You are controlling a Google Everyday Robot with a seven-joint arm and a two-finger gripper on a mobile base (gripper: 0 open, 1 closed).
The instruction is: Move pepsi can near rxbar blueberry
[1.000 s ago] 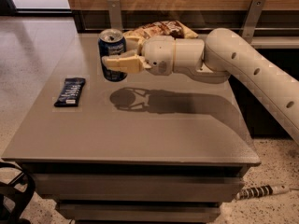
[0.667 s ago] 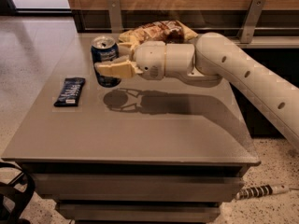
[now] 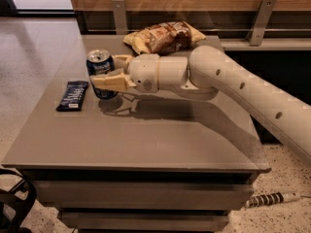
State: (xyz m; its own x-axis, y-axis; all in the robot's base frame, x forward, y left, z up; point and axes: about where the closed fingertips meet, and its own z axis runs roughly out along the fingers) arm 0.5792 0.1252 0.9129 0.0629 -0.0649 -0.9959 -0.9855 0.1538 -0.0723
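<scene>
1. Camera view: the gripper sits over the bench's left half, toward the far edge, at the end of an arm that reaches in from the right.
2. Its fingers are clamped on the pepsi can, which stands upright. Whether the can's base touches the bench cannot be told.
3. The rxbar blueberry lies flat by the left edge, just beside the can and to its left, not touching it.
4. A chip bag rests at the far edge, behind the arm.
</scene>
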